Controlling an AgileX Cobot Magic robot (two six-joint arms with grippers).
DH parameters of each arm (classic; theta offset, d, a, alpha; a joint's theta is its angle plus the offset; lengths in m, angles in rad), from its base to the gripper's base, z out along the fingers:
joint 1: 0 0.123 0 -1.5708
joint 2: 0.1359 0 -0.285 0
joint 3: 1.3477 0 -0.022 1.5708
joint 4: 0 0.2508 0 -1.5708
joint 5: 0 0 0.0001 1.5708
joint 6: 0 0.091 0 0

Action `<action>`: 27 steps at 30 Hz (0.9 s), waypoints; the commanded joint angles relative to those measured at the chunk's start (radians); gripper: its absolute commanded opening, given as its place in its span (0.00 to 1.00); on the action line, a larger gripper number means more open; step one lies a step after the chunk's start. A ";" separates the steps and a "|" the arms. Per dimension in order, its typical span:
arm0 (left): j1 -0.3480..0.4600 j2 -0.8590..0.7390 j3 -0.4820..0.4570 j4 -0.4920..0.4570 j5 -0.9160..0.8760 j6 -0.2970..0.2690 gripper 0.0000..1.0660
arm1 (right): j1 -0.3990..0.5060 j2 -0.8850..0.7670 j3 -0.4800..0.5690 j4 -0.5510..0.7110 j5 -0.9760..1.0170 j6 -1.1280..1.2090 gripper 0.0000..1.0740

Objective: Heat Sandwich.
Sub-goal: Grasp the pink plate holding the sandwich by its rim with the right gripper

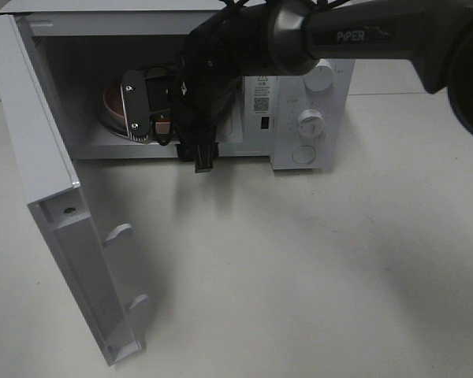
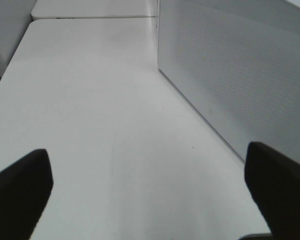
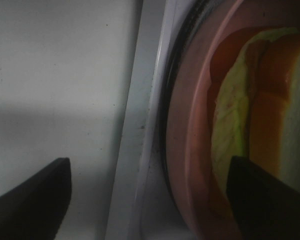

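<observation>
Sandwich [image 3: 270,100] lay on the pink plate [image 3: 190,150] inside the microwave [image 1: 307,87], whose door [image 1: 55,205] stood swung wide open. Right gripper [image 3: 147,197] was reached into the cavity mouth, jaws well apart and clamped on nothing, with one finger over the plate just beside the sandwich and the other beyond the plate's rim over a white surface. Left gripper [image 2: 149,187] hung above the white table [image 2: 90,100] beside the microwave's perforated wall, jaws likewise wide apart, holding nothing.
</observation>
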 commanded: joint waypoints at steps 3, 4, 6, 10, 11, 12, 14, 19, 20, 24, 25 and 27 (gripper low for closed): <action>-0.006 -0.021 0.004 0.000 -0.004 -0.004 0.94 | 0.001 0.052 -0.079 0.000 0.044 0.007 0.75; -0.006 -0.021 0.004 0.000 -0.004 -0.004 0.94 | -0.002 0.060 -0.088 0.001 0.044 0.007 0.75; -0.006 -0.021 0.004 0.000 -0.004 -0.004 0.94 | -0.009 0.073 -0.101 0.005 0.046 0.005 0.74; -0.006 -0.021 0.004 0.000 -0.004 -0.004 0.94 | -0.010 0.083 -0.107 0.006 0.059 0.009 0.70; -0.006 -0.021 0.004 0.000 -0.004 -0.004 0.94 | -0.010 0.083 -0.107 0.006 0.059 0.009 0.70; -0.006 -0.021 0.004 0.000 -0.004 -0.004 0.94 | -0.010 0.085 -0.107 0.006 0.059 0.009 0.66; -0.006 -0.021 0.004 0.000 -0.004 -0.004 0.94 | -0.010 0.085 -0.107 0.006 0.059 0.009 0.61; -0.006 -0.021 0.004 0.000 -0.004 -0.004 0.94 | -0.010 0.085 -0.107 0.008 0.065 0.023 0.28; -0.006 -0.021 0.004 0.000 -0.004 -0.004 0.94 | -0.010 0.085 -0.107 0.008 0.065 0.023 0.28; -0.006 -0.021 0.004 0.000 -0.004 -0.004 0.94 | -0.010 0.085 -0.107 0.009 0.069 0.054 0.00; -0.006 -0.021 0.004 0.000 -0.004 -0.004 0.94 | -0.010 0.085 -0.107 0.009 0.069 0.054 0.00; -0.006 -0.021 0.004 0.000 -0.004 -0.004 0.94 | -0.010 0.085 -0.107 0.009 0.070 0.054 0.00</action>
